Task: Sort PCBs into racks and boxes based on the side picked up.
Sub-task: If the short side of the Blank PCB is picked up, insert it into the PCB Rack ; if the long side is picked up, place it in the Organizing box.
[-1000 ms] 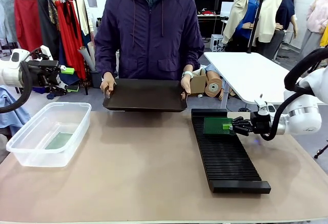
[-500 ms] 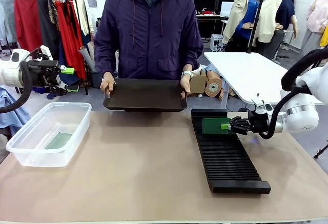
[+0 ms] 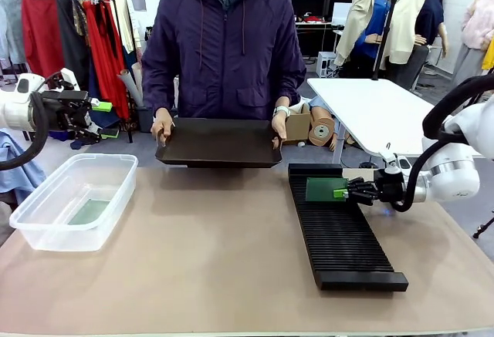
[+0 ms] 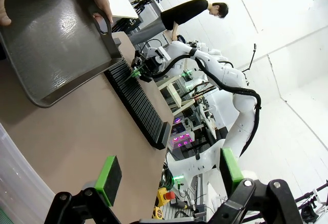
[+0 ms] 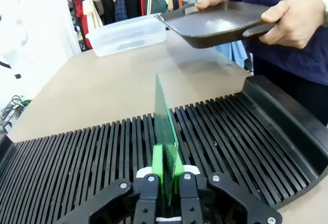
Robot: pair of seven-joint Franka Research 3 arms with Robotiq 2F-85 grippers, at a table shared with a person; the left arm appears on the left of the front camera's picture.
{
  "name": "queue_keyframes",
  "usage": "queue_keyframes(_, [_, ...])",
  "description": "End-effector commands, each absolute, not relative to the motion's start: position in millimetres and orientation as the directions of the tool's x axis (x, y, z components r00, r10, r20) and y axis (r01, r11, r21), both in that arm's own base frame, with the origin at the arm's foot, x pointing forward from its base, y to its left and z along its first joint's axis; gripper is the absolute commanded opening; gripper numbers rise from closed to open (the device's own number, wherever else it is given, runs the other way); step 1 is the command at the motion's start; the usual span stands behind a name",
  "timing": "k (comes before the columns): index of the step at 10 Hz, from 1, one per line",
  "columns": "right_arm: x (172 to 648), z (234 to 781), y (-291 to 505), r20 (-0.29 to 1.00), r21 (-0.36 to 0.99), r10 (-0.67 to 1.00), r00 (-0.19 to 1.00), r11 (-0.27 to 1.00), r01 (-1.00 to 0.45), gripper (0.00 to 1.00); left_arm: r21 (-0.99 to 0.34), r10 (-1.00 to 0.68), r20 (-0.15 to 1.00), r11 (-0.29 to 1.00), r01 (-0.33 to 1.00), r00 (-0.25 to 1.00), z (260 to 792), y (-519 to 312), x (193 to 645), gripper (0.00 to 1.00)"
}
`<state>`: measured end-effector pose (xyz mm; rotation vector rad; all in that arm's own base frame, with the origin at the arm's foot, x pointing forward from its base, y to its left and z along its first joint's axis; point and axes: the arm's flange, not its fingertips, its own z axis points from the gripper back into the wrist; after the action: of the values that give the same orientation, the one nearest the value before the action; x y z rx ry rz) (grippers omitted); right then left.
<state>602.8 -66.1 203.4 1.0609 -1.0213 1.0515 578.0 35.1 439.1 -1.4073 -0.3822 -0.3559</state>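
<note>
- PCB (image 3: 325,189): lowered since a second ago, now stood on edge in a slot near the far end of the rack (image 3: 340,233).
- Right gripper (image 3: 344,192): shifted slightly lower and further in over the rack, pads shown clamped on the board's edge.

A thin green PCB (image 3: 325,189) stands on edge in the far slots of the long black rack (image 3: 340,233), right of centre. At left, the clear box (image 3: 73,200) holds another PCB (image 3: 89,211) lying flat.
</note>
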Motion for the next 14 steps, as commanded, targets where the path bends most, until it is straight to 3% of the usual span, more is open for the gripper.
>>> queue_keyframes(1, [611.5, 192.6, -70.6, 0.958, 0.167, 0.194, 0.211, 0.22, -0.961, 0.45, -0.877, -0.012, 0.463, 0.133, 0.461, 0.886, 440.9, 35.7, 576.5, 1.0])
queue_keyframes(4, [611.4, 197.8, -70.9, 0.964, 0.157, 0.177, 0.2, 0.229, -0.961, 1.0, -0.877, -0.012, 0.463, 0.133, 0.461, 0.886, 440.9, 35.7, 576.5, 1.0])
queue_keyframes(14, [607.0, 198.1, -72.7, 0.967, 0.16, 0.166, 0.195, 0.202, -0.966, 1.0, -0.877, -0.012, 0.463, 0.133, 0.461, 0.886, 440.9, 35.7, 576.5, 1.0])
